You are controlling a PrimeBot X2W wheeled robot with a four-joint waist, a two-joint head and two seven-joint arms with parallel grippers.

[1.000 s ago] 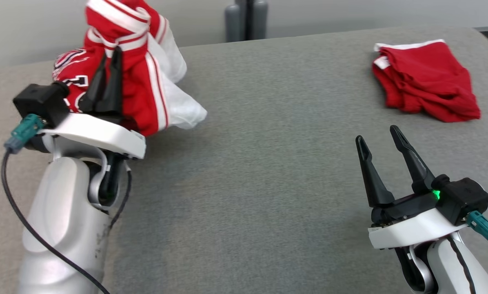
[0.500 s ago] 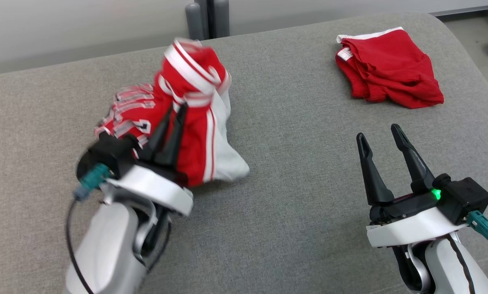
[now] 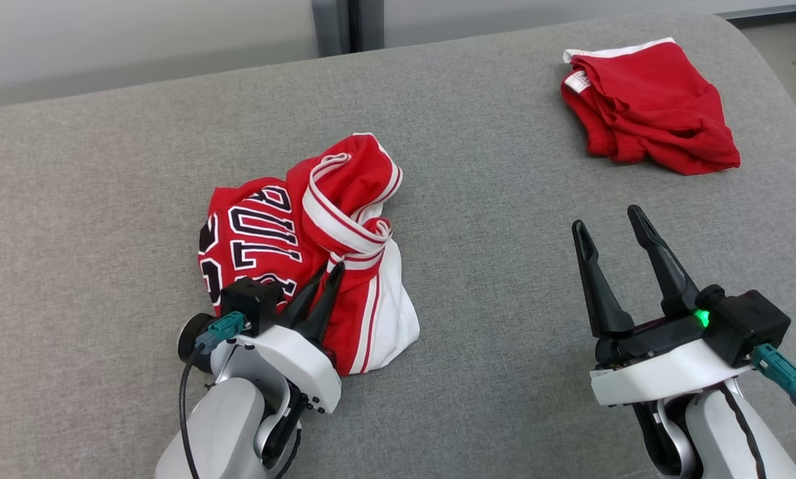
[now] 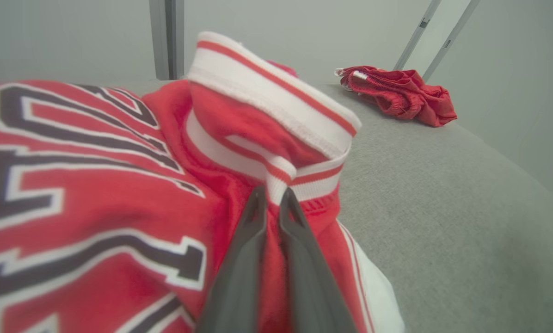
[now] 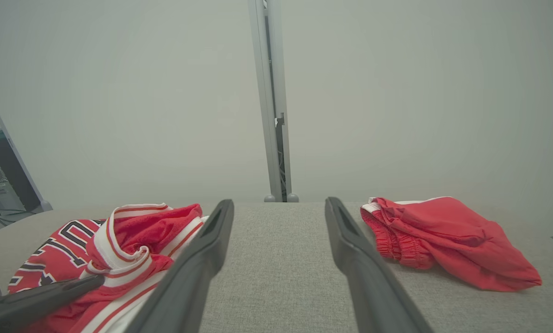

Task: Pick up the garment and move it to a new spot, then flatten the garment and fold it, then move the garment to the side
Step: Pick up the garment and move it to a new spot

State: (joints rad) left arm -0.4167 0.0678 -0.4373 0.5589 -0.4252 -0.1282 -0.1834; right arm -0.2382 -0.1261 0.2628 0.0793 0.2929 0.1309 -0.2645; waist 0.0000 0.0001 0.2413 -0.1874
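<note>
My left gripper (image 3: 330,271)'s fingers are clenched on the jersey (image 3: 271,233)'s striped trim (image 4: 276,92), the jersey lying crumpled on the grey surface (image 3: 478,279) just ahead; my right gripper (image 3: 605,217)'s fingers stand released, holding nothing. I'd let go only once the cloth rests fully, well apart from the far red shorts (image 3: 651,106), leaving room to flatten.
</note>
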